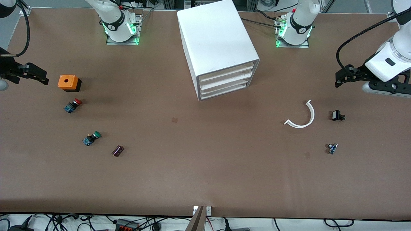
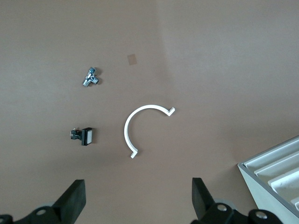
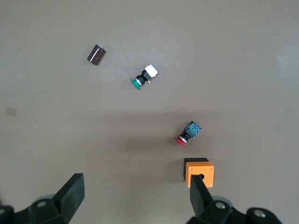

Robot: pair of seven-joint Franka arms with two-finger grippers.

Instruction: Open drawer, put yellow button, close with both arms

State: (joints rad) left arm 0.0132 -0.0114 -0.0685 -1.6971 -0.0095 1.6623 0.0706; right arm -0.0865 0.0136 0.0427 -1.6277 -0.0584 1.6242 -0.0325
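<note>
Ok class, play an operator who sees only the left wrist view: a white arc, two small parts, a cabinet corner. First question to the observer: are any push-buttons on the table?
Observer: Yes. A red-capped button and a green-capped button lie toward the right arm's end.
Operator: Any yellow one?
Observer: None shows; only an orange box with a hole on top, beside the red-capped button.
Operator: And the right gripper?
Observer: The right gripper hangs open over the table by that box.

Matt brown worktop [image 1: 205, 166], smooth; white cabinet [image 1: 215, 41] of faintly sheened plastic, its ribbed drawers [image 1: 224, 80] matt; curved white plastic clip [image 1: 301, 115]; small bright metal fitting [image 2: 91, 77]; orange box [image 1: 68, 82] of smooth plastic; glossy maroon cylinder [image 1: 118, 150]
</note>
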